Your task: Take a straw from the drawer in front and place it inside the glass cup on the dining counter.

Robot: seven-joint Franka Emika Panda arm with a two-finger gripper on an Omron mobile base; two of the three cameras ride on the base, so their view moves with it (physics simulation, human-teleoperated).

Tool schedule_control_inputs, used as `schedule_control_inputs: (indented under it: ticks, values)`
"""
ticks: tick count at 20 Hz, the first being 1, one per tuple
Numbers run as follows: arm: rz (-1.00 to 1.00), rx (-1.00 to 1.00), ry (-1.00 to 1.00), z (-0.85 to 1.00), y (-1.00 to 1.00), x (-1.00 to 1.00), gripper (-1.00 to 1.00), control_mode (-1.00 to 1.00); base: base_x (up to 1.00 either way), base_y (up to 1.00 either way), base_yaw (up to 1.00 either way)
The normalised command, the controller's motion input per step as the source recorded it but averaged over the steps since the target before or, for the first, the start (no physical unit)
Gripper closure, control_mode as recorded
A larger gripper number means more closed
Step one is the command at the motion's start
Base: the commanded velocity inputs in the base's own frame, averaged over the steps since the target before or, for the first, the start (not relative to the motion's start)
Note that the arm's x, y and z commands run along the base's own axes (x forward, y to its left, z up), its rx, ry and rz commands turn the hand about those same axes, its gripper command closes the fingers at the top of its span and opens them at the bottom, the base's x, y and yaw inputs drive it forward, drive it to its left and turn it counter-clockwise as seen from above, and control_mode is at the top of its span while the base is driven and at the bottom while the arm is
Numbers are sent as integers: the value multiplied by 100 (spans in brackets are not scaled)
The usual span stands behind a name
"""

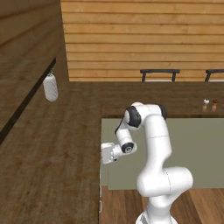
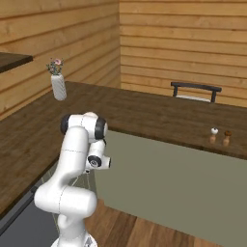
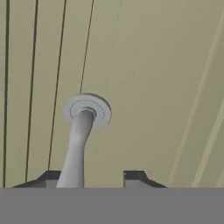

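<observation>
Between our two dark fingers [image 3: 89, 177] sits the grey cylindrical drawer handle [image 3: 78, 148] with its round mount; we can't tell if they're clamped yet. Sage-green flat drawer front [image 3: 148, 87] is shut, so the straw's hidden inside. We'd expect it light, stiff, slippery; grab mid-length.

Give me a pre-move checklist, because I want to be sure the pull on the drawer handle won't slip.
1. Handle between the jaws of the gripper: ok.
2. Handle centred in the jaws: not ok, it lies close to one tip, with a gap beside the other.
3. Jaws clamped firmly on the handle: cannot tell.
4. Drawer pulled out: not ok, its front looks flush with the neighbouring panels.
</observation>
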Motion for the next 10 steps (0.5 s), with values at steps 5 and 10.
schedule_control_inputs:
  ticks: [5,10]
  values:
    - [0,0,-3,1,-33,-40,100,-100,0,0,0]
    - [0,0,-1,7,-70,-37,100,-100,0,0,0]
